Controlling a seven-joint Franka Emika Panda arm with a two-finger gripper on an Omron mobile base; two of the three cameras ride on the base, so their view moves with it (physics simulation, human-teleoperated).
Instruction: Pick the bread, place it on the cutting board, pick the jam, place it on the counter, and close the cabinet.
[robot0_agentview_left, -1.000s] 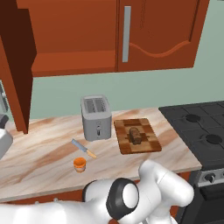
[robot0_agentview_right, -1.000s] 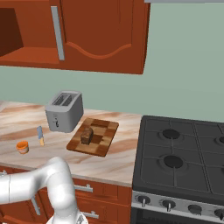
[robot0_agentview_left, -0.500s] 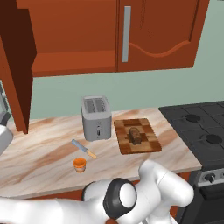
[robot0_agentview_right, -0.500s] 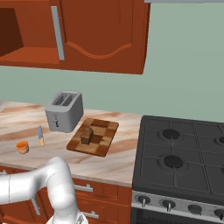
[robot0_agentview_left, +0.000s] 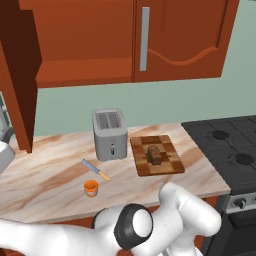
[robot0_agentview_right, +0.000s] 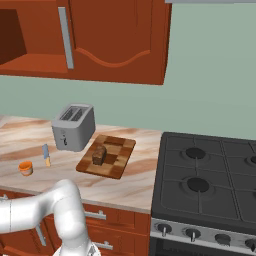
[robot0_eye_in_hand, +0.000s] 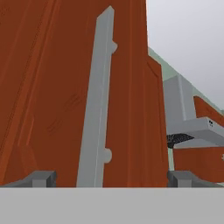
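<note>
1. On the counter (robot0_agentview_left: 55, 170), seen from the left base view, a checkered cutting board (robot0_agentview_left: 170, 165) lies to the right of a grey toaster (robot0_agentview_left: 110, 134), and the bread (robot0_agentview_left: 155, 154) rests on the board.
2. Jam (robot0_agentview_left: 91, 187): small orange jar standing near the counter's front edge, left of the board and just in front of an orange-handled knife (robot0_agentview_left: 96, 169).
3. Cabinet (robot0_agentview_left: 90, 45): reddish-brown wall unit above the counter; its left door (robot0_agentview_left: 17, 85) stands swung outward, its right door is shut behind a grey bar handle (robot0_agentview_left: 144, 39).
4. Stove (robot0_agentview_right: 210, 180): black hob with four burners, directly right of the counter in the right base view.
5. Gripper (robot0_eye_in_hand: 107, 177): jaws spread wide and empty, with one fingertip (robot0_eye_in_hand: 41, 178) at each lower corner of the hand view.
6. Door handle (robot0_eye_in_hand: 98, 100): long grey bar on a red-brown cabinet panel, rising between the spread fingertips; whether they touch it cannot be told.
</note>
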